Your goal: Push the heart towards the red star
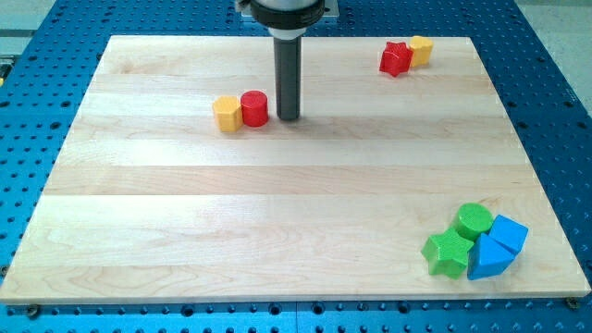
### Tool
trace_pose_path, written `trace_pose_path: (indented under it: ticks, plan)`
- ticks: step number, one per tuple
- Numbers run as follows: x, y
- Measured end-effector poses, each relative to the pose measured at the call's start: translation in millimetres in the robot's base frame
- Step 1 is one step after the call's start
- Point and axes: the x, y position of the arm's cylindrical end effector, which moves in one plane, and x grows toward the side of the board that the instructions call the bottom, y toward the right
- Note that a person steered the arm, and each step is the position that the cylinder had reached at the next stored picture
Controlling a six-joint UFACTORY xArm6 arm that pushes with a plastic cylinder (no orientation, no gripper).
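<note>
A yellow block [227, 113] that looks like a hexagon sits at the upper left of the wooden board [277, 213]. A red cylinder [254, 108] touches its right side. My tip [289, 117] is on the board just right of the red cylinder, very close to it, with the cylinder between the tip and the hexagon. The red star [395, 58] lies near the view's top right, far to the right of my tip. A second yellow block [421, 49] touches the star's right side; its shape is unclear.
At the view's bottom right is a tight cluster: a green cylinder [474, 220], a green star [448, 252], a blue cube [508, 233] and a blue wedge-like block [487, 261]. A blue perforated table [37, 120] surrounds the board.
</note>
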Motion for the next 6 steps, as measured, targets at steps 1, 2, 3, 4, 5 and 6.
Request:
trace_pose_path:
  ticks: [1,2,3,4,5,6]
  plan:
    - [-28,102]
    - [-77,185]
    - [-122,243]
    - [-146,233]
    - [-136,153]
    - [-115,74]
